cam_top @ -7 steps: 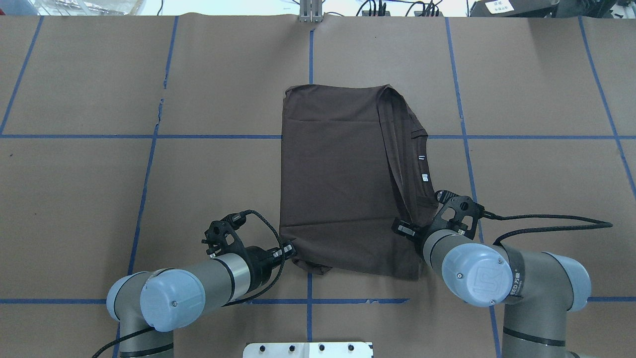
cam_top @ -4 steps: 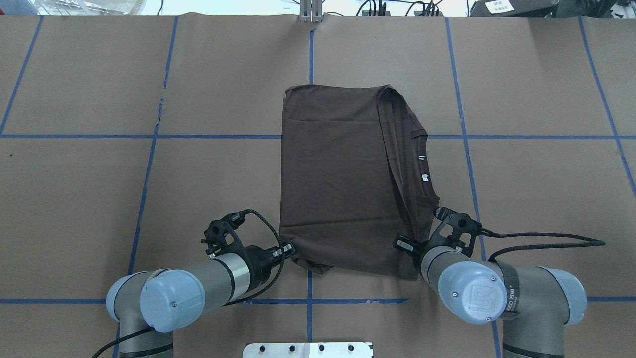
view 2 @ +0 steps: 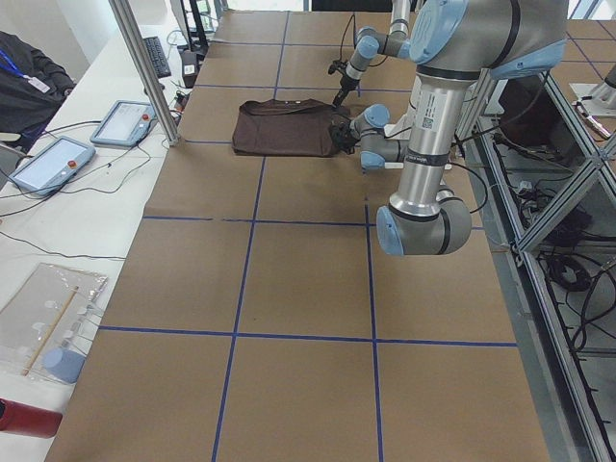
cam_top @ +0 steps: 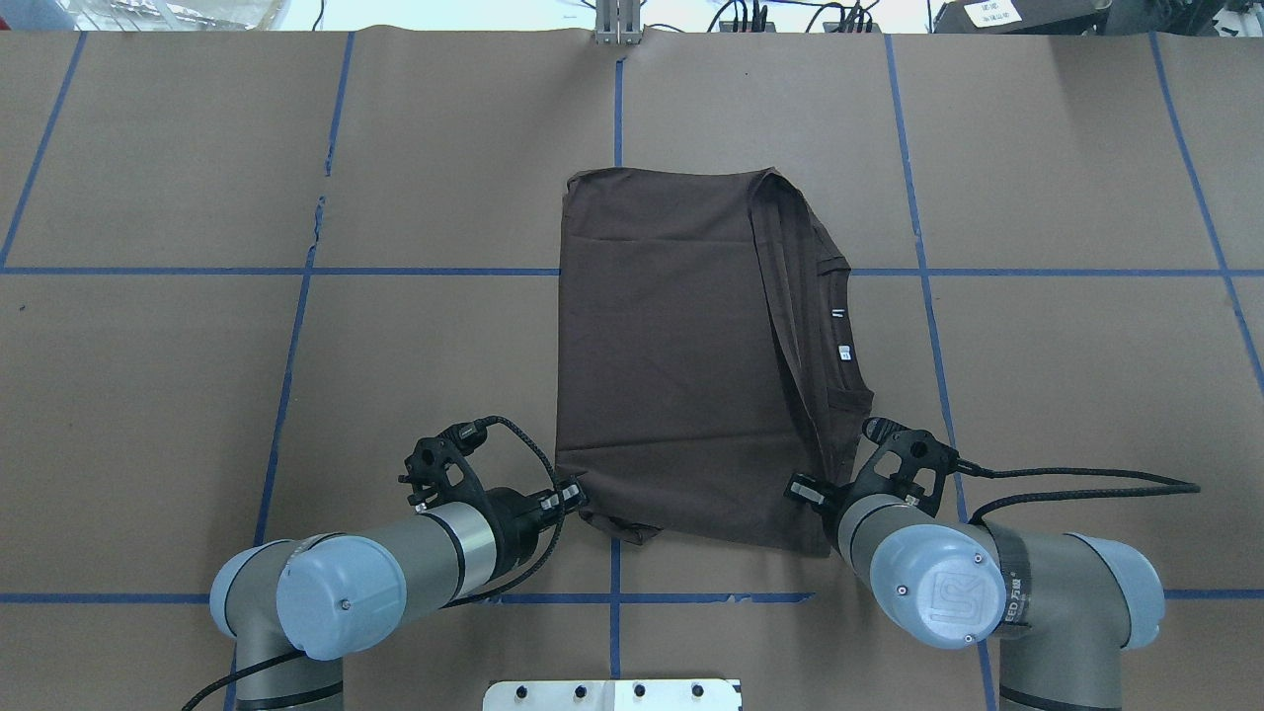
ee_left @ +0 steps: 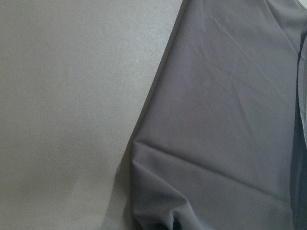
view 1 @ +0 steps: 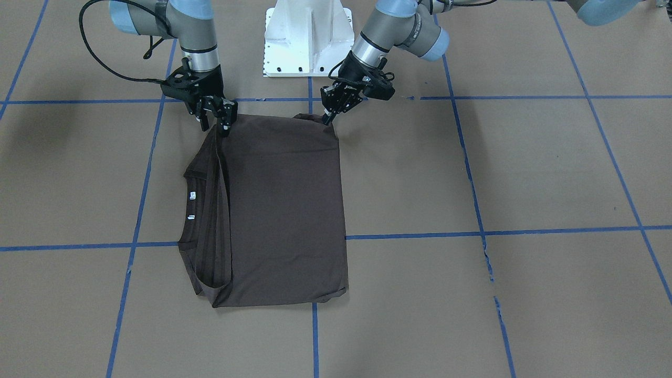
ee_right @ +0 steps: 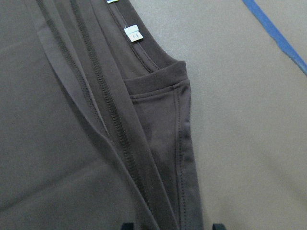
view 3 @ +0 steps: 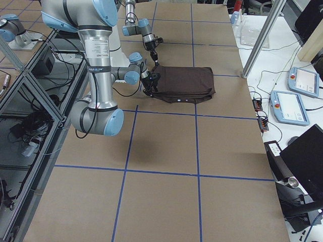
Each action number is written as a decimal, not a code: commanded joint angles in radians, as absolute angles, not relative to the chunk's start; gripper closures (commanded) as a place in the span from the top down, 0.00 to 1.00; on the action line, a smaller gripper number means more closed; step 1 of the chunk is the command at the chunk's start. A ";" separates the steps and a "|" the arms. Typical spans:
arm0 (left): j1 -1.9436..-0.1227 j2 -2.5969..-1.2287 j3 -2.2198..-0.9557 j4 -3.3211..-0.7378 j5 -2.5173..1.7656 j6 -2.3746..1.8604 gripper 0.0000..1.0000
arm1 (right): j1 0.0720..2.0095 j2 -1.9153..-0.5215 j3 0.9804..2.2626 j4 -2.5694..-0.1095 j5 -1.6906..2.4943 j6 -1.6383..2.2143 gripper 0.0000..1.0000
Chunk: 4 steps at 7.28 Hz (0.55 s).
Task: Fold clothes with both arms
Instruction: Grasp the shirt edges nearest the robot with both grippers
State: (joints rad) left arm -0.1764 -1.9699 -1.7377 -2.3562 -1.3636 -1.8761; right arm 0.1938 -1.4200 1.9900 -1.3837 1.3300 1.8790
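Paper-covered surface [cam_top: 197, 395], folded T-shirt [cam_top: 662, 365]: left gripper [view 1: 327, 116] jaws pinch one near corner, right gripper [view 1: 216, 126] jaws open over stacked hems, which risks catching only some layers.

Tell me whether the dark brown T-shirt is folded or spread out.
Folded: the dark brown T-shirt lies as a compact rectangle, with layered hemmed edges stacked along one side.

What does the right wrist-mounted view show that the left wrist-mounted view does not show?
Only the right wrist-mounted view shows the ribbed collar, a white neck tag, stitched hems and a blue tape line. Only the left wrist-mounted view shows a plain straight edge of the T-shirt ending in a rumpled corner. Both show the dark T-shirt lying on the brown table cover.
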 commanded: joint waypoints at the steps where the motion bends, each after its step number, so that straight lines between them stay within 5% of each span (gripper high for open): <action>1: -0.176 -1.970 -1.738 -2.356 -1.364 -1.876 0.00 | 0.193 -1.419 1.990 -1.384 1.330 1.881 0.58; 4: -0.176 -1.967 -1.752 -2.355 -1.365 -1.875 0.00 | 0.192 -1.411 1.990 -1.382 1.330 1.901 0.13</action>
